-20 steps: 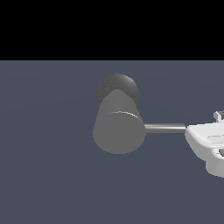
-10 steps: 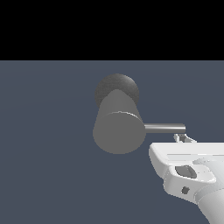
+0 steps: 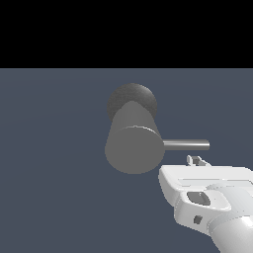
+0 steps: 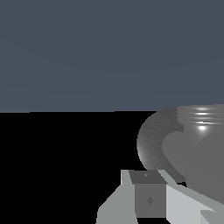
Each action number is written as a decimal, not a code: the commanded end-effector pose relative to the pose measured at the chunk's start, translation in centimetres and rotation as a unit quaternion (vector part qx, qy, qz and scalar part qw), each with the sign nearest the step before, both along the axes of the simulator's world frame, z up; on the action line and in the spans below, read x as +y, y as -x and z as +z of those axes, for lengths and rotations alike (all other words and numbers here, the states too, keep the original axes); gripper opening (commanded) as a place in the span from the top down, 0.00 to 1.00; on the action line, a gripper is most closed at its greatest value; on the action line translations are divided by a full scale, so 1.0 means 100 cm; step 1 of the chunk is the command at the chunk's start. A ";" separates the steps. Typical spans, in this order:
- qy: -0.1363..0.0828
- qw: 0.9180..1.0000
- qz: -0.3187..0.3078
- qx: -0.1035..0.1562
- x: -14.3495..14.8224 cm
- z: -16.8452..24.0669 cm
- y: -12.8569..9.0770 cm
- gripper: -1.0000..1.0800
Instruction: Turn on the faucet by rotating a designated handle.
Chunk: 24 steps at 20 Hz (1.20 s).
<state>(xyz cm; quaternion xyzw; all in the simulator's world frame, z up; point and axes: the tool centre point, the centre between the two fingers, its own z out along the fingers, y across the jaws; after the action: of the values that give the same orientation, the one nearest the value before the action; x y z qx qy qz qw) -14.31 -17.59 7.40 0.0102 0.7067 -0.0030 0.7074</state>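
Observation:
The faucet is a thick matte grey cylinder whose flat round end faces the exterior camera, with a darker round base behind it. Its handle, a thin shiny rod, sticks out level toward the exterior view's right. My white gripper comes in from the lower right, and its fingertips sit just under the rod's outer half with a small gap. The fingers look pressed together, holding nothing. In the wrist view the gripper points past the faucet's curved grey body; the handle does not show there.
A flat dark blue-grey floor lies under the faucet, with a black background above it. My white hand and wrist fill the exterior view's lower right corner.
My hand has come from the exterior view's right edge, level with the rod's tip, down and leftward to sit under the rod. The handle and the faucet have not moved.

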 end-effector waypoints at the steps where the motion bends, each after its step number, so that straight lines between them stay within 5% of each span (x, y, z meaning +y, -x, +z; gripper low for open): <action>1: 0.000 1.000 0.000 0.000 0.000 0.003 0.000 1.00; 19: 0.000 1.000 0.000 0.000 -0.006 0.061 0.000 1.00; 24: -0.004 1.000 -0.001 0.017 -0.007 0.046 0.000 1.00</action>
<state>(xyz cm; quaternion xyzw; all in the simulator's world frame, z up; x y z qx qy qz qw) -14.35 -18.40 11.57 0.0135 0.7191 -0.0010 0.6948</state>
